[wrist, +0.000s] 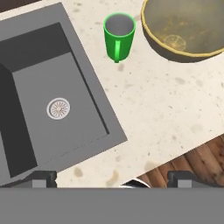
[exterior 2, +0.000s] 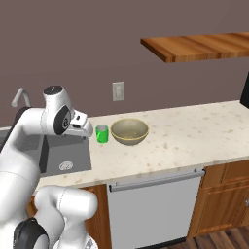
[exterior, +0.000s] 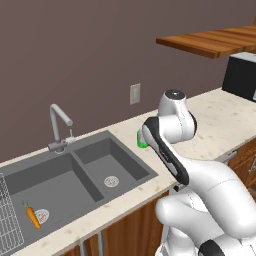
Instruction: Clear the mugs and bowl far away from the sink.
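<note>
A bright green mug (wrist: 119, 36) stands upright on the pale counter just right of the sink (wrist: 39, 87), its handle facing the counter's front edge. Close beside the mug (exterior 2: 101, 133) sits the wide tan bowl (exterior 2: 129, 131), whose olive inside (wrist: 188, 26) holds nothing. My gripper (wrist: 113, 179) hovers open above the counter's front edge by the sink's right basin, short of the mug, with nothing between its fingertips (wrist: 43, 177). In the left base view my arm hides the bowl and most of the mug (exterior: 141, 140).
A carrot (exterior: 32, 216) lies in the sink's left basin beside a wire rack (exterior: 7, 220). The faucet (exterior: 57, 122) stands behind the sink. The counter (exterior 2: 194, 131) stretches right of the bowl toward a dark appliance (exterior: 242, 75), under a wooden shelf (exterior 2: 194, 46).
</note>
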Controlling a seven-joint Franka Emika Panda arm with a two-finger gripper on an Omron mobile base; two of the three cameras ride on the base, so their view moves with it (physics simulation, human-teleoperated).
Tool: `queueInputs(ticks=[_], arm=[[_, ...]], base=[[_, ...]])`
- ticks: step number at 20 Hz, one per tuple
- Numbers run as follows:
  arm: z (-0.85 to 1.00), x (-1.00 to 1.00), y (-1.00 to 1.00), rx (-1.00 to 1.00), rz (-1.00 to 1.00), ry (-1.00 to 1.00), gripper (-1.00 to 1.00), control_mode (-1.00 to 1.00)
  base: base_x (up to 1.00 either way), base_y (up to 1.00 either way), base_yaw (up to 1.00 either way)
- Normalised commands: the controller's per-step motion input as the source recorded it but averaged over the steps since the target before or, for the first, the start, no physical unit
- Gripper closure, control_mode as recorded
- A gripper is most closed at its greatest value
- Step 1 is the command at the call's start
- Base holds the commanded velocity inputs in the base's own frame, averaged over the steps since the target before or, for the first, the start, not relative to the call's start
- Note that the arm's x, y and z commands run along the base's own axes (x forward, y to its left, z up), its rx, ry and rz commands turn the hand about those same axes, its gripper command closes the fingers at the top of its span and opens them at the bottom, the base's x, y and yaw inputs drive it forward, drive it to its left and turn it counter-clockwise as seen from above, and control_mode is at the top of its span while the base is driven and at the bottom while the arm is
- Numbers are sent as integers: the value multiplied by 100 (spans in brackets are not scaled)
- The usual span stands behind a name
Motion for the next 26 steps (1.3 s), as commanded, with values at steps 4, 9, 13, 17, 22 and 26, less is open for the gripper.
queueInputs(ticks=[4, 9, 13, 17, 22, 26], arm=[[-2, 18, 0, 0, -1, -6, -100, -100], [-7, 15, -2, 0, -3, -3, -100, -100], [-16, 15, -2, 0, -4, 0, -100, -100], [-16, 17, -2, 0, -4, 0, -100, -100], [-20, 23, -2, 0, -4, 0, -100, -100], [-26, 24, 0, 0, -2, 0, -100, -100]], base=[[0, 0, 0], [0, 0, 0], [0, 0, 0], [0, 0, 0], [0, 0, 0], [0, 0, 0]])
